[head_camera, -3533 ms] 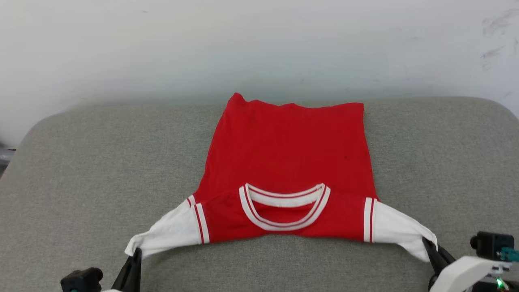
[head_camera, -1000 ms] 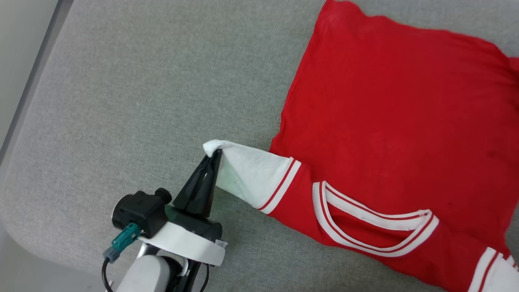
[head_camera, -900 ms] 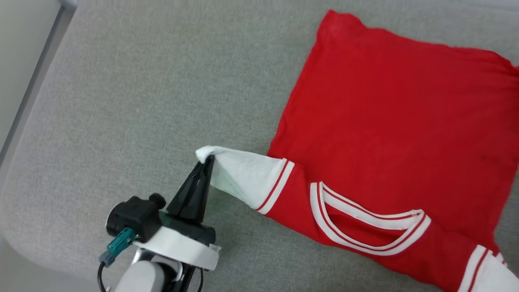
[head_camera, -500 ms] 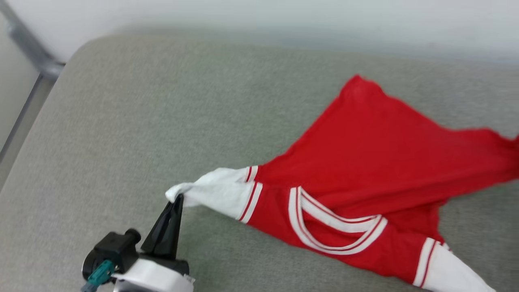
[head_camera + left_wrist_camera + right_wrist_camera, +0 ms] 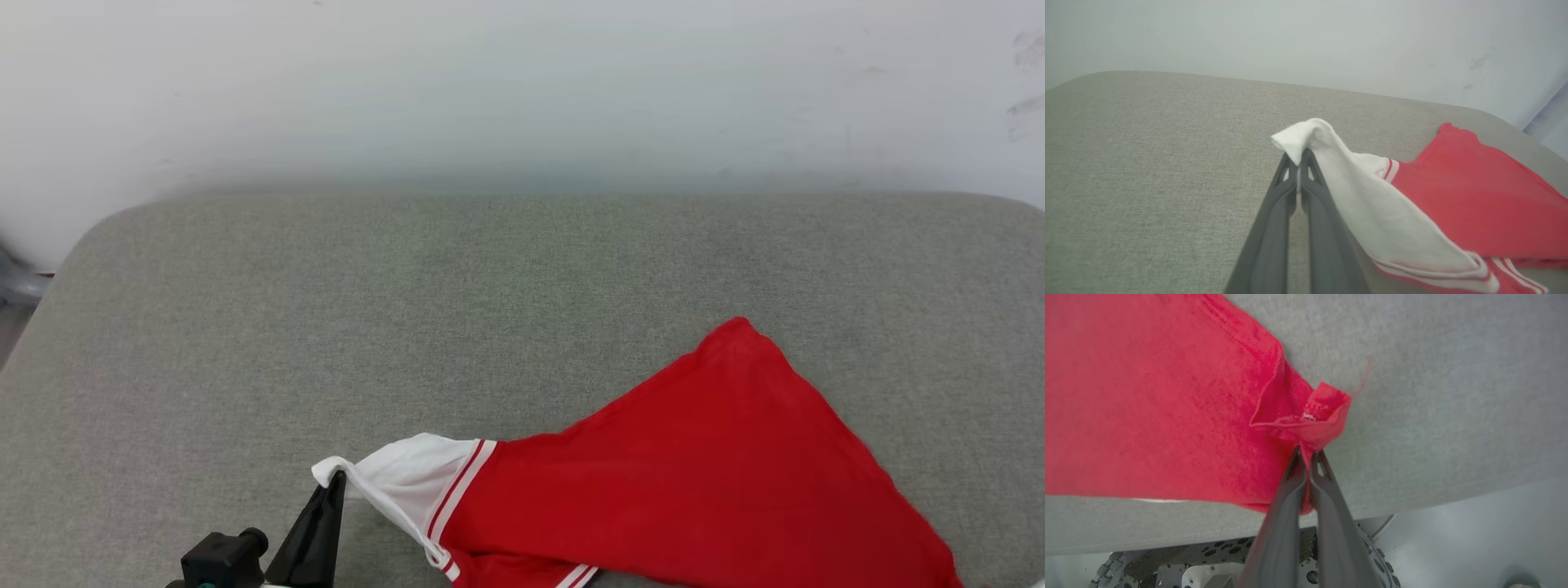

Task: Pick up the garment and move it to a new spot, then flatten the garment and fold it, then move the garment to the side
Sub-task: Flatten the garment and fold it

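The garment [image 5: 702, 474] is a red shirt with a white sleeve [image 5: 408, 482]. It lies stretched across the near right part of the grey padded surface [image 5: 326, 310], and its far hem corner rises to a peak. My left gripper [image 5: 335, 482] is shut on the tip of that sleeve. In the left wrist view the gripper [image 5: 1300, 154] pinches the sleeve [image 5: 1367, 196], with the red body [image 5: 1478, 196] to the right. My right gripper [image 5: 1307, 452] is shut on a bunched red corner of the garment [image 5: 1147, 396], which is held above the surface's edge.
A pale wall [image 5: 522, 90] runs behind the padded surface. The surface's rounded left corner [image 5: 82, 245] has a grey metal part [image 5: 15, 284] beside it. My own base [image 5: 1208, 567] is below the near edge in the right wrist view.
The head camera has swung back up toward the wall. The garment has been drawn toward the near edge and its collar has dropped almost out of the view. Both grippers stay shut on it.
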